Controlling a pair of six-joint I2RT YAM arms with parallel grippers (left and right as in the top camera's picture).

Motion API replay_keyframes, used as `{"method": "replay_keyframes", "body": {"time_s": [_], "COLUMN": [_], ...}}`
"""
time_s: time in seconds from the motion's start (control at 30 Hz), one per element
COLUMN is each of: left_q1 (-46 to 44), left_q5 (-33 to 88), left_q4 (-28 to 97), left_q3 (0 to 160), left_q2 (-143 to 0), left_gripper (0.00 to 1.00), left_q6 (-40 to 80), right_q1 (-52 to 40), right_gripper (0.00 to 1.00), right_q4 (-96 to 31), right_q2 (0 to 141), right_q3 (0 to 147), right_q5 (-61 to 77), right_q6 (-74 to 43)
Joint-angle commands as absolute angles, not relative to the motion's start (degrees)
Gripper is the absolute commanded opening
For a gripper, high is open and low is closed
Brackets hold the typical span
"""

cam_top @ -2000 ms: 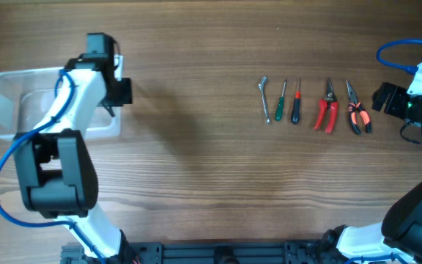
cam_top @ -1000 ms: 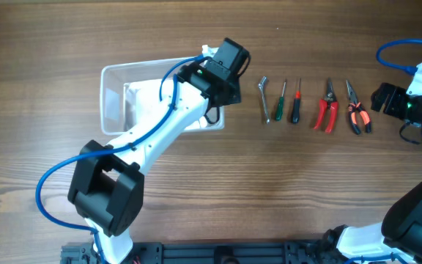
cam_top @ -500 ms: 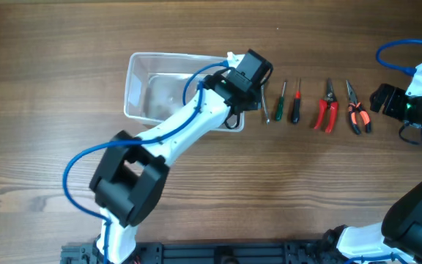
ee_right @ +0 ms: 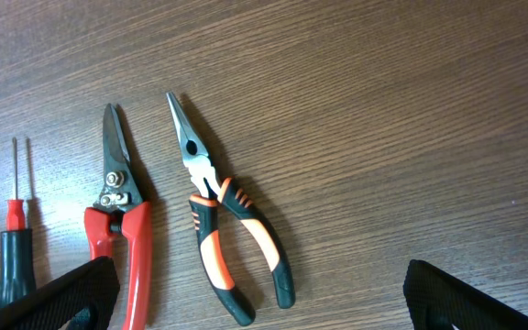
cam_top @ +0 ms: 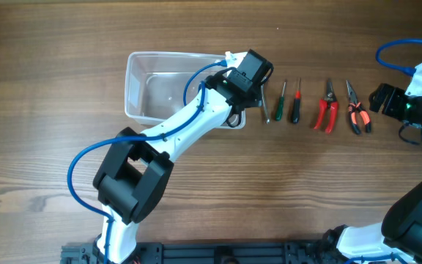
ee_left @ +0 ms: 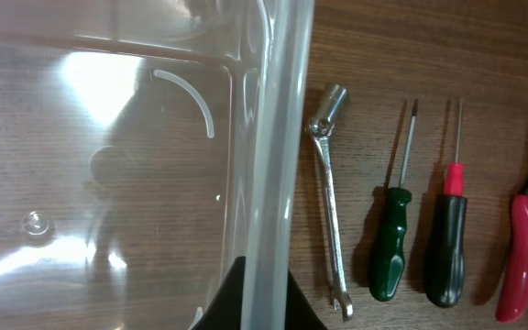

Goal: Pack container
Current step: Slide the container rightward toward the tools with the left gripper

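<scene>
Only the overhead view takes in the whole wood-grain tabletop (cam_top: 196,183). The container (cam_top: 129,88) sits on it left of centre, its right end just beside the wrench (cam_top: 265,100). The overhead and left wrist views show the left gripper (ee_left: 262,298) clamped on the container's right wall. The right wrist view shows the right gripper (ee_right: 258,266) spread wide, with the snips (ee_right: 117,211) and the pliers (ee_right: 214,206) lying ahead of it.

Table (cam_top: 64,191): brown wood, grain running left to right, filling every view.
Light: even, with soft shadows on the wood.
</scene>
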State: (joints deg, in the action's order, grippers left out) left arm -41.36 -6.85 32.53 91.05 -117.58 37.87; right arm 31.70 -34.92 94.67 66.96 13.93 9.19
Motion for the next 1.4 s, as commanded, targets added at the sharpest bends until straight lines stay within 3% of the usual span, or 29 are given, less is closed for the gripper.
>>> {"method": "replay_keyframes", "body": {"time_s": [0.0, 0.07, 0.1, 0.13, 0.17, 0.2, 0.33, 0.5, 0.67, 0.7, 0.73, 0.9, 0.97, 1.07, 1.1, 1.37], "left_q1": [-41.25, -41.25, -41.25, -41.25, -41.25, -41.23, -40.91, -40.86, -39.81, -39.31, -39.03, -38.61, -38.65, -38.79, -38.89, -40.77], "left_q5": [-1.30, -1.30, -1.32, -1.34, -1.34, -1.34, -1.30, -1.15, -1.19, -1.13, -1.13, -3.90, -5.21, -5.21, -5.23, -2.35], "left_q4": [31.92, 32.12, 32.12, 32.10, 31.83, 31.66, 31.48, 30.98, 30.83, 31.07, 31.22, 31.48, 31.48, 31.99, 33.39, 57.52], "left_q3": [91.53, 91.53, 91.53, 91.53, 91.53, 91.53, 91.53, 91.79, 94.37, 95.33, 95.85, 98.83, 99.72, 100.22, 100.22, 100.22], "left_q2": [-120.38, -120.55, -120.57, -120.57, -120.57, -120.55, -120.44, -119.72, -119.02, -119.00, -118.89, -116.64, -114.83, -111.77, -110.19, -101.91], "left_gripper": [0.04, 0.04, 0.09, 0.25, 0.50, 0.63, 0.75, 0.75, 0.74, 0.65, 0.64, 0.56, 0.46, 0.08, 0.04, 0.04], "left_q6": [44.01, 44.01, 43.97, 43.94, 43.94, 43.94, 43.75, 43.75, 43.70, 43.40, 42.17, 27.16, 22.17, 15.05, 11.53, -4.60], "right_q1": [31.51, 31.51, 31.51, 31.51, 31.51, 31.51, 31.51, 31.51, 31.51, 31.51, 31.51, 31.51, 31.51, 31.51, 31.51, 31.51], "right_gripper": [1.00, 1.00, 1.00, 1.00, 1.00, 1.00, 1.00, 1.00, 1.00, 1.00, 1.00, 1.00, 0.99, 1.00, 1.00, 1.00], "right_q4": [-35.00, -35.00, -35.00, -35.03, -35.05, -35.05, -35.07, -35.16, -35.14, -35.18, -35.22, -35.11, -35.05, -35.03, -35.05, -35.05], "right_q2": [95.22, 95.22, 95.22, 95.22, 95.22, 95.22, 95.22, 95.22, 95.22, 95.22, 95.22, 95.22, 95.22, 95.22, 95.22, 95.22], "right_q3": [67.48, 67.48, 67.48, 67.51, 67.48, 67.51, 67.48, 67.48, 67.51, 67.51, 67.51, 67.51, 67.51, 67.48, 67.51, 67.48], "right_q5": [15.11, 15.11, 15.11, 15.11, 15.11, 15.11, 15.11, 15.11, 15.11, 15.11, 15.11, 15.11, 15.11, 15.11, 15.11, 15.11], "right_q6": [8.56, 8.56, 8.56, 8.56, 8.56, 8.58, 8.58, 8.56, 8.56, 8.56, 8.56, 8.54, 8.54, 8.56, 8.56, 8.56]}}
